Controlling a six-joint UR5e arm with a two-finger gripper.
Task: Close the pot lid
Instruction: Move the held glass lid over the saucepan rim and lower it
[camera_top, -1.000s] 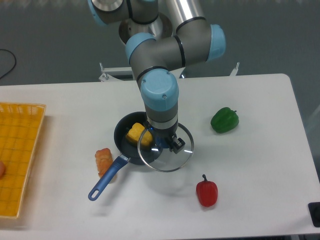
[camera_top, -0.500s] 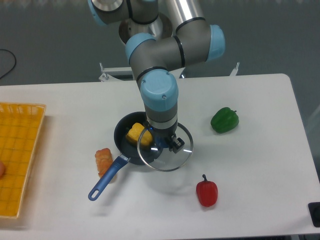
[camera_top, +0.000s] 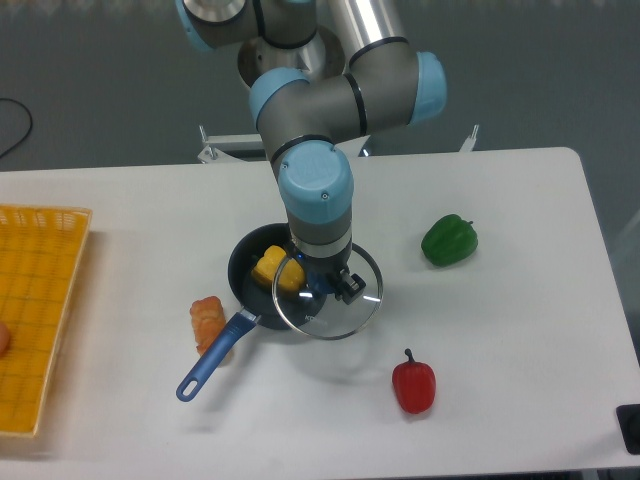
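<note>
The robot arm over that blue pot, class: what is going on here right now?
The arm's hand holds the glass lid over the right side of the blue pot, offset so the pot is only partly covered. A yellow food piece sits inside the pot. The lid is not yet seated. A green pepper, a red pepper, an orange food item and a yellow basket lie around on the table.

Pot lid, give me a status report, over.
Gripper over the lid at its knob, grasp hidden by the wrist. Lid offset right of the pot, pot only partly covered. Yellow food sits inside; nothing blocking.
</note>
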